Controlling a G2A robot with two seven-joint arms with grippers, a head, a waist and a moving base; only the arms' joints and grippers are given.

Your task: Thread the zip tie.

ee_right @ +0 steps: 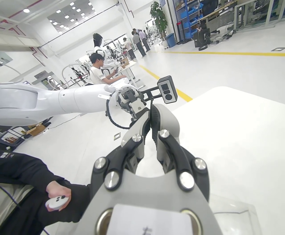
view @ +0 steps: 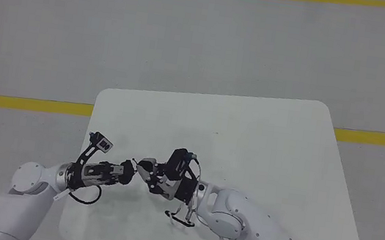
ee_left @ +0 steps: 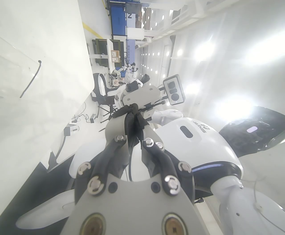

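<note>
The white table (view: 269, 153) takes up most of the space. Both arms come in over its near left part and meet tip to tip well above it.

The right gripper (ee_right: 151, 121) is clenched, its two dark pads pressed flat together. Straight ahead of it and almost touching is the left gripper (ee_left: 133, 115), pointing back at it. The left one is also squeezed shut, with its fingertips bunched against the right gripper's fingertips.

The zip tie (ee_right: 152, 104) sits where the two meet. A thin black tip pokes out past the right gripper's pads towards the left gripper. In the left wrist view a thin black strand runs back from the left fingertips, passes between the fingers and curls towards the palm. I take this strand to be the strap of the same tie, though the pinch itself is hidden by the pads.

A spare tie (ee_left: 31, 80) lies flat on the table, well off to the side of the left gripper. It is gently curved, with its small square head at one end, and nothing is touching it.
</note>
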